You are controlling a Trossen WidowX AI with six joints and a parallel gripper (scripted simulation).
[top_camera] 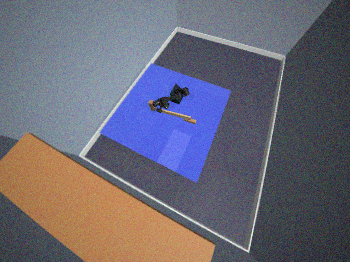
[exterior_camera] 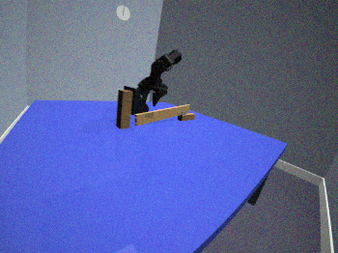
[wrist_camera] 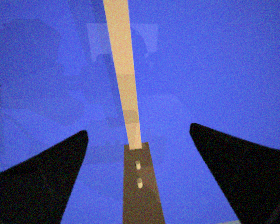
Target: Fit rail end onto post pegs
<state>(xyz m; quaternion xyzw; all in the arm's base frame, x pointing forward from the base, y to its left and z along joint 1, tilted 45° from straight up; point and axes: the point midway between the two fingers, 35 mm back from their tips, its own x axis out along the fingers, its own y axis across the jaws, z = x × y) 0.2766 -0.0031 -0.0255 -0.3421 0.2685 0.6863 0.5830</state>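
The long wooden bed rail (top_camera: 175, 115) (exterior_camera: 161, 114) (wrist_camera: 120, 45) is seen sloped across the blue table (top_camera: 130, 117) (exterior_camera: 159, 176) (wrist_camera: 225, 60), its lowered end set near the upright wooden post (top_camera: 151, 105) (exterior_camera: 125, 109) (wrist_camera: 142, 200). Above it, the black arm (top_camera: 164, 102) (exterior_camera: 156, 71) is bent at a raised elbow, its wrist turned downward. The gripper (top_camera: 158, 106) (exterior_camera: 156, 103) (wrist_camera: 140, 131) is spread wide and nothing is grasped; in the wrist view the rail is framed between its fingertips. Two pegs (wrist_camera: 138, 165) (wrist_camera: 140, 183) are left exposed on the post. Farther along, the rail's raised end is supported at the low footboard block (top_camera: 192, 121) (exterior_camera: 186, 117); beyond, a round clock (exterior_camera: 124, 13) is mounted on the wall.
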